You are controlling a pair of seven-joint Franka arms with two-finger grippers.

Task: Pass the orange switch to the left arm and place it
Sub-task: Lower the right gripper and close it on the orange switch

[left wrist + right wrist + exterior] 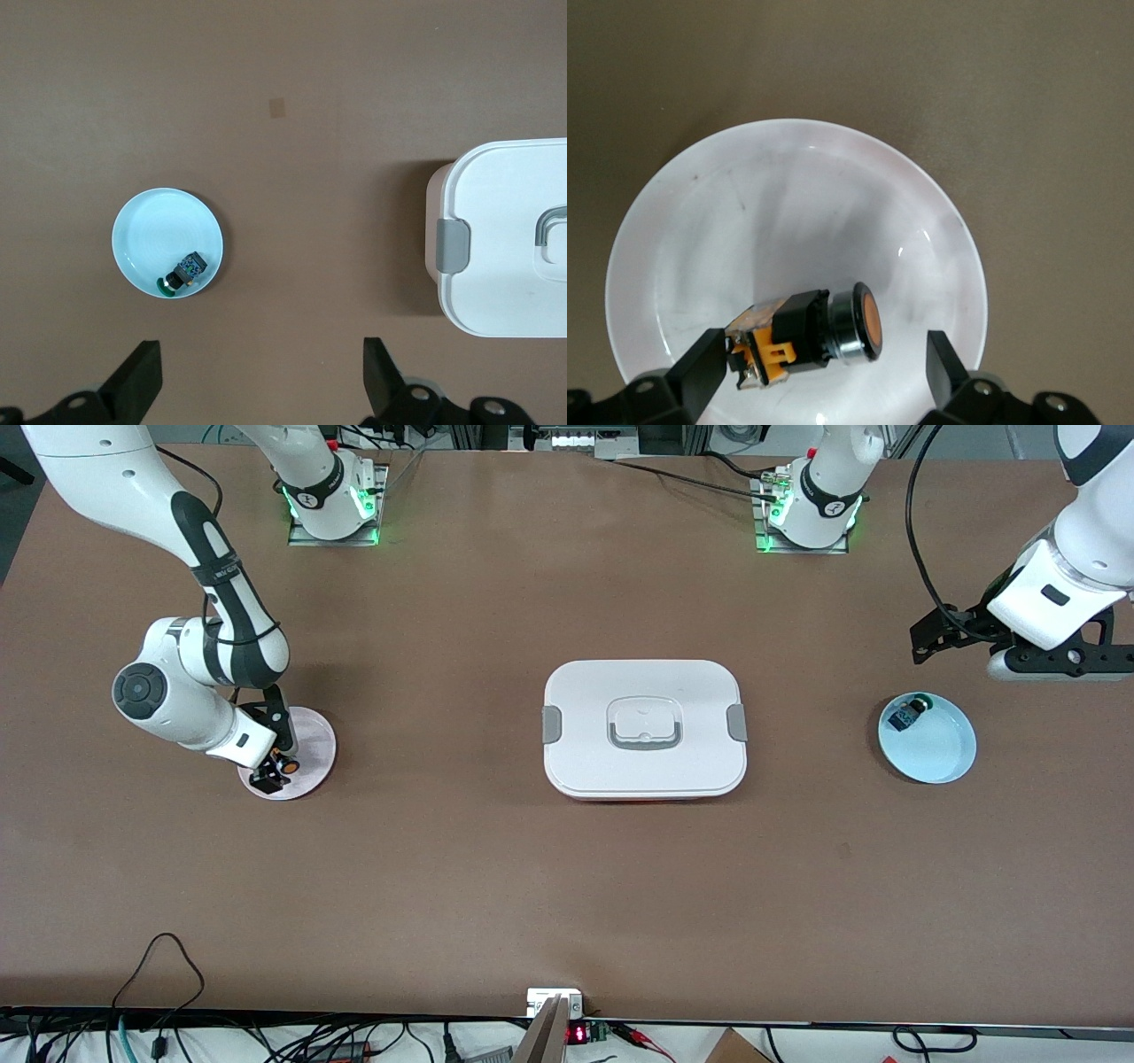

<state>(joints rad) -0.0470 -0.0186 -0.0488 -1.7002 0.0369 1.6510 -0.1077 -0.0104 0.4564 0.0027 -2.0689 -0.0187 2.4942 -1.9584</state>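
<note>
Lying on its side in a pale pink plate (312, 737) toward the right arm's end of the table, the orange switch (811, 330) had its orange cap facing sideways. The right gripper (818, 361) hung low over that plate with its fingers (702, 367) spread wide to either side of the switch, not touching it. The box (645, 728) sat lidded at the middle of the table, well apart from both plates. Toward the left arm's end, a light blue plate (149, 230) held a small dark part with a green top (182, 273). The left gripper (261, 372) waited above bare tabletop near that plate, its fingers open and holding nothing.
</note>
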